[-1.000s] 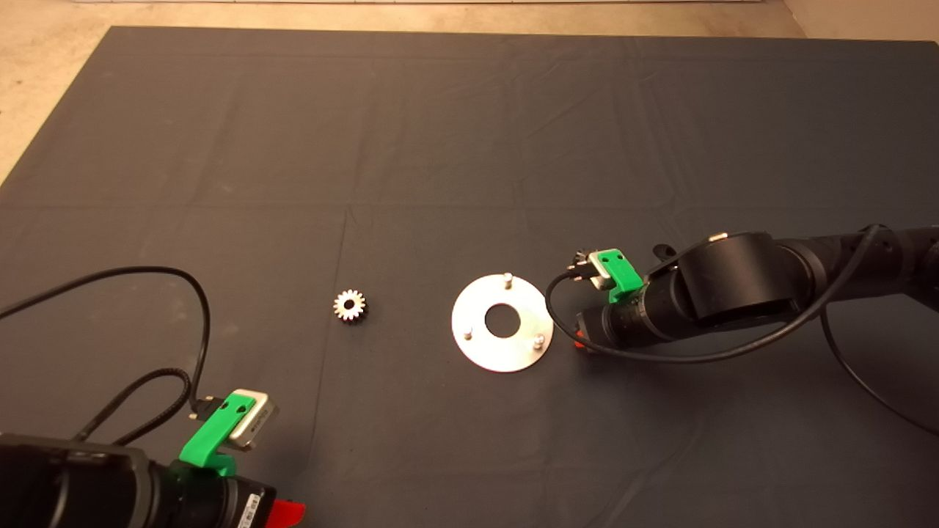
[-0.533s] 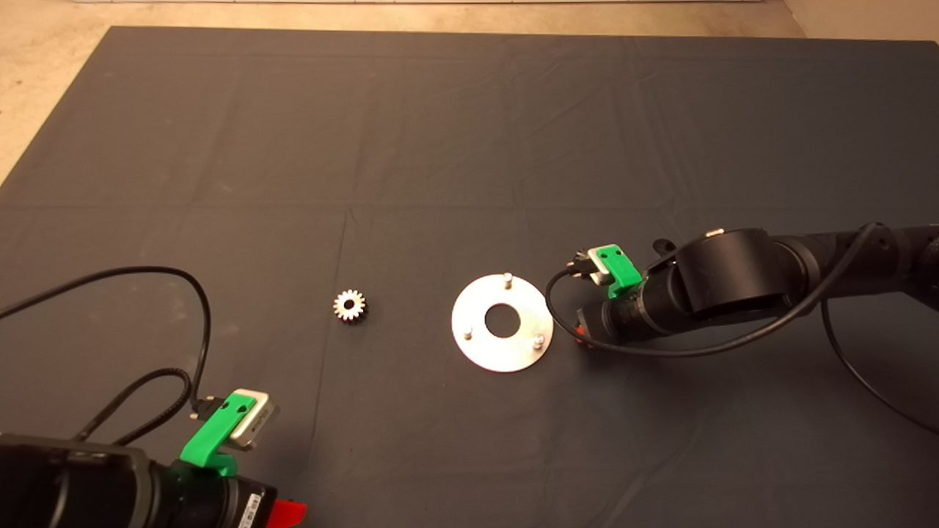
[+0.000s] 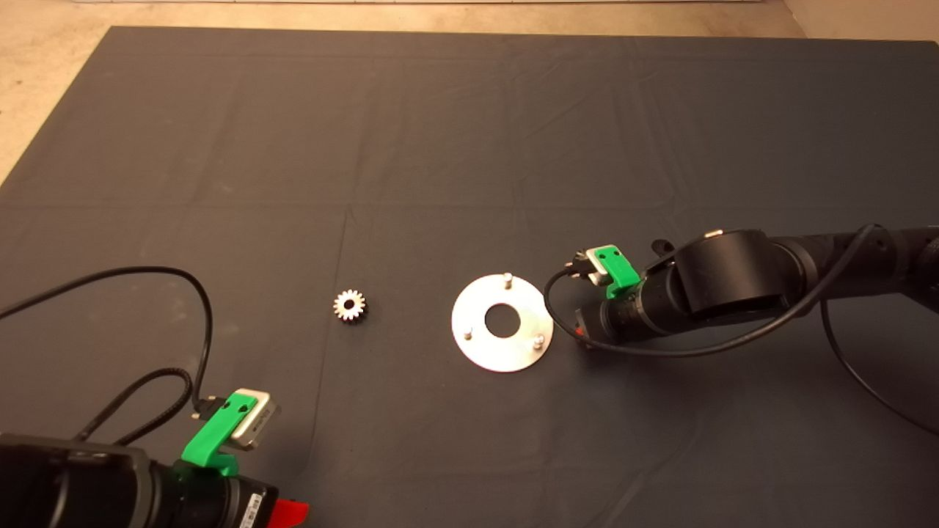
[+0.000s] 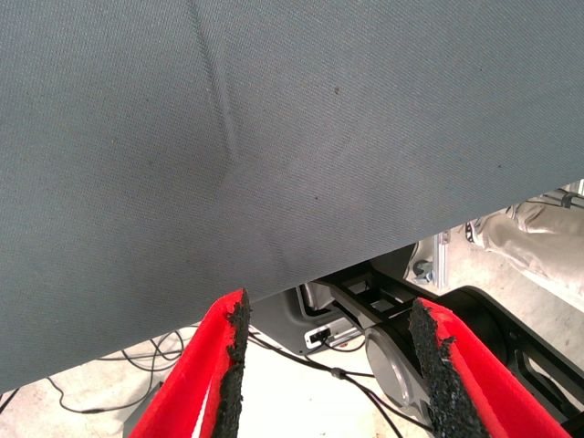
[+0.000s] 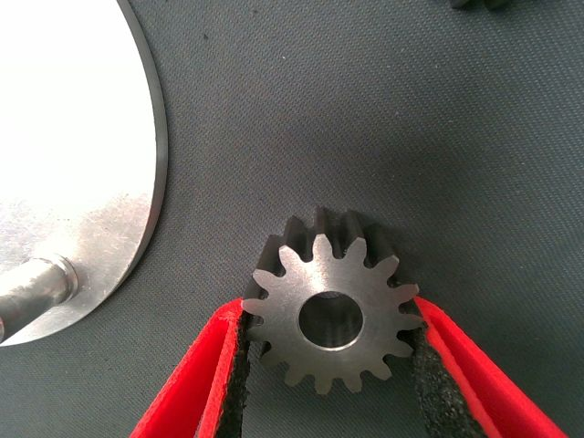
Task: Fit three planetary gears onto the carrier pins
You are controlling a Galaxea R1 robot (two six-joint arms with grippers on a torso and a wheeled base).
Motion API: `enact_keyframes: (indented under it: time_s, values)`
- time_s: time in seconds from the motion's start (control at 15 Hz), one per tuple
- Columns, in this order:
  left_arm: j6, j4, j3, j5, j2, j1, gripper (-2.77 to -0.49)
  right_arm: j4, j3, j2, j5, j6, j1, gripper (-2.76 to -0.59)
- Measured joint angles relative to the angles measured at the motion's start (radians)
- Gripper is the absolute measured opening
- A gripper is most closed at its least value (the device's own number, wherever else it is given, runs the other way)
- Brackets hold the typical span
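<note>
A flat round silver disc (image 3: 480,347) lies mid-mat with three carrier pins (image 3: 507,278) standing in a triangle, all bare. One planetary gear (image 3: 350,305) lies flat to the disc's left. My right gripper (image 3: 582,336) is low at the disc's right edge. In the right wrist view it (image 5: 330,315) is shut on a second planetary gear (image 5: 333,315) that lies flat on the mat beside the disc (image 5: 82,137) and one pin (image 5: 36,283). A dark toothed part (image 5: 474,4) shows at that picture's edge. My left gripper (image 3: 290,513) is parked at the lower left.
The dark mat (image 3: 440,147) reaches to a pale floor at the back and left. The right arm's cable (image 3: 660,356) loops over the mat near the disc. The left wrist view shows open fingers (image 4: 228,365), the mat's edge and a person's leg (image 4: 529,237).
The right wrist has shifted slightly toward the back of the mat. The disc, the free gear and the left arm have not moved.
</note>
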Motion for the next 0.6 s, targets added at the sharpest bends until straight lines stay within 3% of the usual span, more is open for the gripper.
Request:
enact_keyframes:
  time_s: [0.6]
  values:
    - [0.0, 0.0, 0.0, -0.017, -0.003, 0.0, -2.08, -0.004, 0.0, 0.0, 0.0, 0.0, 0.0, -2.3]
